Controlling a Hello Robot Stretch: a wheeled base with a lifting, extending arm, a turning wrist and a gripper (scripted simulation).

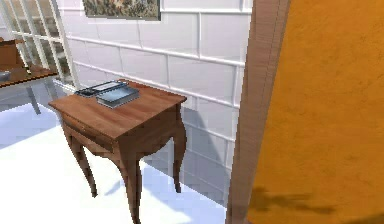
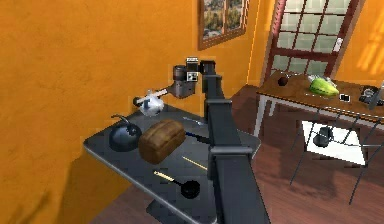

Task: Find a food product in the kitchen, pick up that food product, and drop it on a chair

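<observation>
Arm side view: bread loaf [image 2: 160, 140] on dark table [image 2: 118, 166] lies nearer than gripper [image 2: 166, 92], slightly left; long axis runs near-left to far-right. Pale object [image 2: 151, 101] sits at the gripper's tip; cannot tell whether anything is held.

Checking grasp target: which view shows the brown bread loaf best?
Arm side view: the brown bread loaf lies whole on the dark grey table, left of the arm. Forward view faces a wooden side table and white tiled wall instead.

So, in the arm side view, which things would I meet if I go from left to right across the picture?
Dark round pot → brown loaf → arm → green thing on the wooden table.
</observation>
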